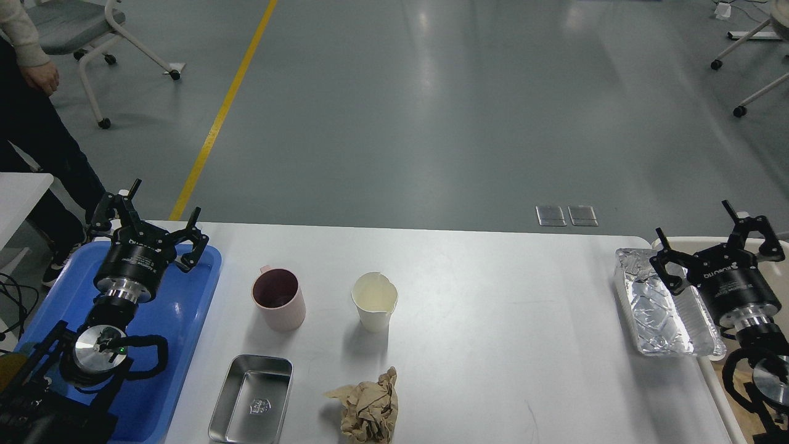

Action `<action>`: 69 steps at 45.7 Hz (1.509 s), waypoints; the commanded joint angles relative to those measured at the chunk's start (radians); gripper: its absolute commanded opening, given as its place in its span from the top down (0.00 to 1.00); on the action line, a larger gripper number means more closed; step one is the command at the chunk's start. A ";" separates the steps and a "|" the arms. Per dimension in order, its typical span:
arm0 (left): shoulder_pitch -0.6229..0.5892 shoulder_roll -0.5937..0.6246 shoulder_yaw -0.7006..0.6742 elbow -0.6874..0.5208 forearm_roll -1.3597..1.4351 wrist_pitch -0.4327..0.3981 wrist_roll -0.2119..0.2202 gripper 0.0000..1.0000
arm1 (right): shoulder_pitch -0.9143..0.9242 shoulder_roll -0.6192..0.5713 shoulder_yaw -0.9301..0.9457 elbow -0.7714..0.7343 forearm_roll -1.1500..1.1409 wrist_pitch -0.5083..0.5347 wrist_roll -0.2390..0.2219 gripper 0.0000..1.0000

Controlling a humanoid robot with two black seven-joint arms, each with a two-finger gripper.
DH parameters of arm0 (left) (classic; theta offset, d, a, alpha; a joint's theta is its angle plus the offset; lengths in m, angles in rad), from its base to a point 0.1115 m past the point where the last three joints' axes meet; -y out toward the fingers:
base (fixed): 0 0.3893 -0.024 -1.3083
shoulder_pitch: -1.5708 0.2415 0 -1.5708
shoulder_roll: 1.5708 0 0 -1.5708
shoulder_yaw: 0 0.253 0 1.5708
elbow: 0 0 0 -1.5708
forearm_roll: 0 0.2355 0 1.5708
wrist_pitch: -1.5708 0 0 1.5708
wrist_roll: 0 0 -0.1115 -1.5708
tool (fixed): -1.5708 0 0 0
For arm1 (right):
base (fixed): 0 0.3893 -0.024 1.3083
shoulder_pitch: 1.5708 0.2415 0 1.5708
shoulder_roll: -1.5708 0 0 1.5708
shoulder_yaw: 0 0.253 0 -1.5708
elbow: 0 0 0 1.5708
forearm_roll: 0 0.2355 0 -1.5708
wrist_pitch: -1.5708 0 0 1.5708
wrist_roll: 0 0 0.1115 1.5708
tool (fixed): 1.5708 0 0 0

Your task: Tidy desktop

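**Desktop tidy: nothing picked yet, both grippers empty**

The desktop [493, 296] fills the lower mid of the head view. Four loose items sit on its left half. Taking the paper cup [374, 301] as the clock centre: pink mug [278, 299] just beside it at 9 o'clock, crumpled brown paper [368, 407] at 6, steel tray [251, 399] at abt 7-8, near the front edge. None of them touch. Blue plastic tray [185, 345] lies off the left end at 9. Foil tray [653, 308] sits at the right end at 3, well apart from the rest.

Left gripper [151, 213] hangs over the far end of the blue tray, fingers spread wide, holding nothing. Right gripper [718, 234] hangs over the foil tray's right side, also wide and empty.

Judgement: task barely begun; the left arm is drifting slightly left, away from the mug, no reach for it yet. To do it well:
- come in from 9 o'clock, low, w/ the fingers spread as they are, so one finger passes inside the rim and one outside
- handle shows at the mug's far-left, so avoid clipping it
- paper cup is light and close by at 3 of the mug; a wide sweep could tip it
- lift straight up before swinging to the blue tray

Whether either cup holds liquid: can't tell for sure.
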 commanded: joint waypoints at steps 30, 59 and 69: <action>-0.008 -0.002 -0.054 0.063 0.012 -0.005 -0.104 0.04 | -0.006 0.007 0.003 0.003 0.000 0.009 0.000 0.00; 0.004 0.020 -0.041 0.064 0.013 -0.066 -0.086 0.04 | -0.008 0.008 0.003 0.003 0.000 0.009 0.000 0.00; 0.004 0.078 -0.016 0.052 0.077 0.035 -0.088 0.04 | -0.006 0.008 0.001 0.003 0.000 0.009 0.000 0.00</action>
